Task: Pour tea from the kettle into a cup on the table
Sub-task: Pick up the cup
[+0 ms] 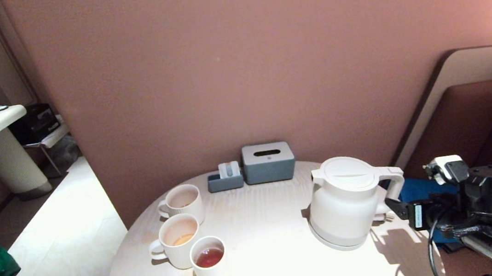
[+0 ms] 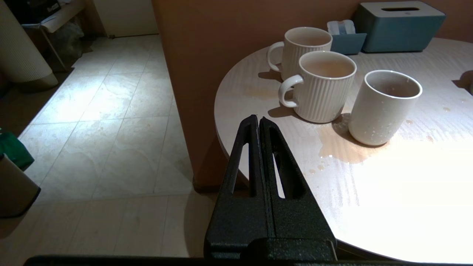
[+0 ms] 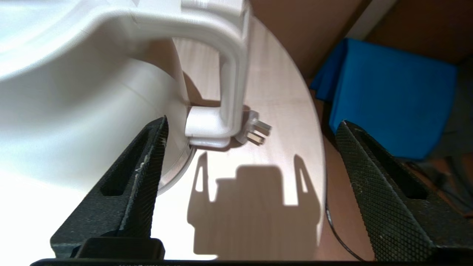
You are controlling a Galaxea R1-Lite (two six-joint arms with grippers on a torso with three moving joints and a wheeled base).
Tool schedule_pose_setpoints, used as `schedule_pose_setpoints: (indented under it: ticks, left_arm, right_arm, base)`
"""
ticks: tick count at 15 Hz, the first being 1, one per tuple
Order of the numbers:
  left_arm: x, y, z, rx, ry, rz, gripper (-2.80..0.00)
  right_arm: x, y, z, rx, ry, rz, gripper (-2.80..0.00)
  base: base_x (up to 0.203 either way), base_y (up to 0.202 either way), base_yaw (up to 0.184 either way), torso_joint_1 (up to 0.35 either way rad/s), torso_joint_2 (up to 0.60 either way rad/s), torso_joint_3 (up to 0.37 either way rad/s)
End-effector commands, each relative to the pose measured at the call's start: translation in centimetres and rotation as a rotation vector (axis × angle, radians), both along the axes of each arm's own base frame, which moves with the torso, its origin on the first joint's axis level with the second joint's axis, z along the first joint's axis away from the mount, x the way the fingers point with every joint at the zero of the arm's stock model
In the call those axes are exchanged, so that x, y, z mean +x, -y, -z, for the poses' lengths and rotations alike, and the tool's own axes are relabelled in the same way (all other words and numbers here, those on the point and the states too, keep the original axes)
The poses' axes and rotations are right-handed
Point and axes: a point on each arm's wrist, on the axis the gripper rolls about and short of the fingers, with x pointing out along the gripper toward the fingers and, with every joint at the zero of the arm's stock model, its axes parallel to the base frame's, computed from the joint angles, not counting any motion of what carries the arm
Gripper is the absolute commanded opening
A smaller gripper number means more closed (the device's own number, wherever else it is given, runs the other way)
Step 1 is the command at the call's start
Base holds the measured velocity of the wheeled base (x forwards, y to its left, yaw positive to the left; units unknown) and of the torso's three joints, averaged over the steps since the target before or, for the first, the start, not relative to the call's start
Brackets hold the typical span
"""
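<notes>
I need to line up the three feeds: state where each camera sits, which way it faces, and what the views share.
Head view: high on the robot, looking down at the table, kettle and cup; right gripper at the kettle's handle.
Left wrist view: beside the table edge, facing the cup; shut left gripper.
Right wrist view: to the right of the kettle; open right gripper.
Shared: head and left wrist show the cup; head and right wrist the kettle.

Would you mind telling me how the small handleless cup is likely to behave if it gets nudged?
The cup is taller than wide, so it probably tips rather than slides. It stands in a spilled puddle, so it may skid. The tea inside would likely slosh.
</notes>
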Motion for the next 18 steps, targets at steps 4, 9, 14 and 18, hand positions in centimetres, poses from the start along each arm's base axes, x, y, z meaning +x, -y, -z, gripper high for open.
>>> schedule_pose_setpoints:
  ticks: [4,9,14,18]
  left_arm:
    - [0.0,0.0,0.0,0.000,-0.001,0.001,-2.80]
    - [0.0,0.0,0.0,0.000,-0.001,-0.002,-2.80]
    - [0.0,0.0,0.0,0.000,-0.001,0.001,-2.80]
    - [0.0,0.0,0.0,0.000,-0.001,0.001,-2.80]
  right_arm:
    - [-7.4,1.0,-7.6,0.004,0.112,0.040,0.00]
    - [-15.9,2.7,-10.6,-0.103,0.224,0.355,0.00]
    - [-22.1,3.8,-8.8,-0.152,0.241,0.499,0.00]
    - [-25.0,4.0,-8.2,-0.217,0.323,0.586,0.00]
  base:
    - [0.000,0.000,0.000,0.000,0.00,0.000]
    - [0.000,0.000,0.000,0.000,0.00,0.000]
    - [0.000,0.000,0.000,0.000,0.00,0.000]
    - [0.000,0.000,0.000,0.000,0.00,0.000]
